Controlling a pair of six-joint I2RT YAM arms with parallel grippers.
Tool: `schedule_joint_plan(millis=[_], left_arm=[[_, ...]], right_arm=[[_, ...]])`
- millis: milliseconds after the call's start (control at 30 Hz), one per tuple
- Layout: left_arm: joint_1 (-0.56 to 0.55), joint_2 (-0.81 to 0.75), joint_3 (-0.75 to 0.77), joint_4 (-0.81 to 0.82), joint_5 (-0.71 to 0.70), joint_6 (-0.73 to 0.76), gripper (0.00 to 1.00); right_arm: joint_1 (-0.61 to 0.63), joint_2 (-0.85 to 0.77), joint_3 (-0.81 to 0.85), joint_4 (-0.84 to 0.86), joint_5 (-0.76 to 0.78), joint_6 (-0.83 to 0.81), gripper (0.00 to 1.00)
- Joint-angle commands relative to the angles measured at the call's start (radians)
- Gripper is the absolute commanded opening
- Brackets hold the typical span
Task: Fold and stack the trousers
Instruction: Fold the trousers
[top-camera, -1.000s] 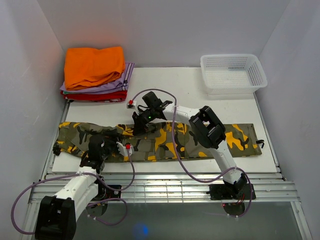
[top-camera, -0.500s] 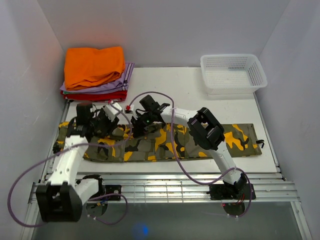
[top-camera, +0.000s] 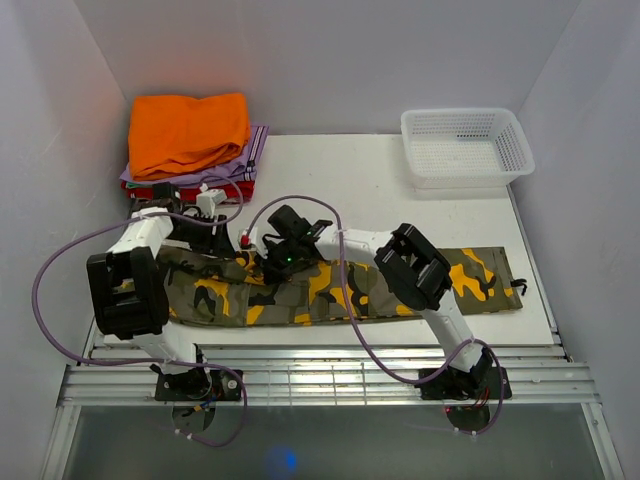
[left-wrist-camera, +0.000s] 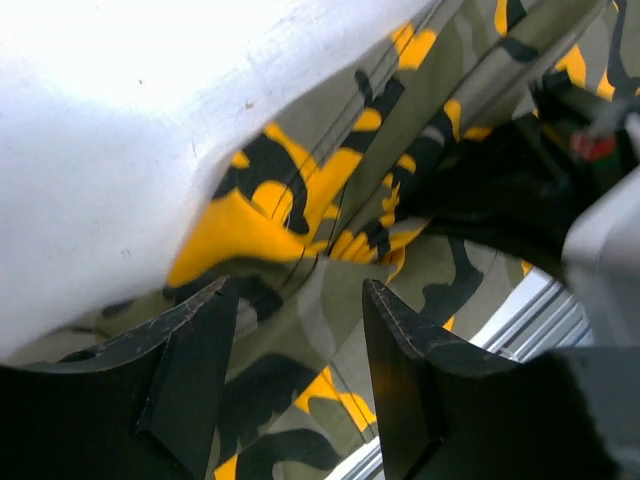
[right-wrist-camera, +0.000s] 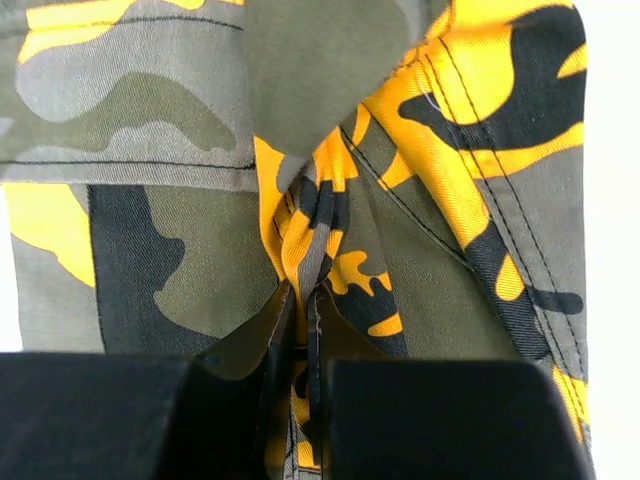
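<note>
Gripping trousers (top-camera: 335, 288) on bench (top-camera: 380, 180).
Pinching a fold with right gripper (right-wrist-camera: 302, 300); holding left gripper (left-wrist-camera: 297, 290) wide above left end.

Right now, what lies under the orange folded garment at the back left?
A lilac folded cloth, then a red one, only their edges showing. The orange garment covers the rest.

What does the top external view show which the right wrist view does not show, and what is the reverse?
Only the top external view shows the white plastic mesh basket, the folded orange garment on a pile of clothes, and the full length of the camouflage cloth trousers on the white table. Only the right wrist view shows closely the right gripper shut on a bunched fold of that cloth. Both show the trousers, in olive, black and yellow-orange.
</note>
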Motion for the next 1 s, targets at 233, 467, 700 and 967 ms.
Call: schedule_joint_plan(millis=[233, 467, 700, 967], left_arm=[[-0.185, -0.023, 0.011, 0.047, -0.278, -0.123, 0.61], [-0.193, -0.005, -0.004, 0.026, -0.471, -0.180, 0.59], [-0.206, 0.009, 0.036, -0.051, -0.505, -0.167, 0.40], [-0.209, 0.057, 0.063, -0.033, -0.511, -0.178, 0.00]], right_arm=[[0.090, -0.024, -0.060, -0.005, 0.192, -0.105, 0.08], [0.098, -0.014, -0.068, 0.009, 0.267, -0.099, 0.08], [0.102, -0.013, -0.061, 0.007, 0.351, -0.061, 0.22], [0.090, -0.221, -0.153, -0.022, 0.412, -0.071, 0.98]])
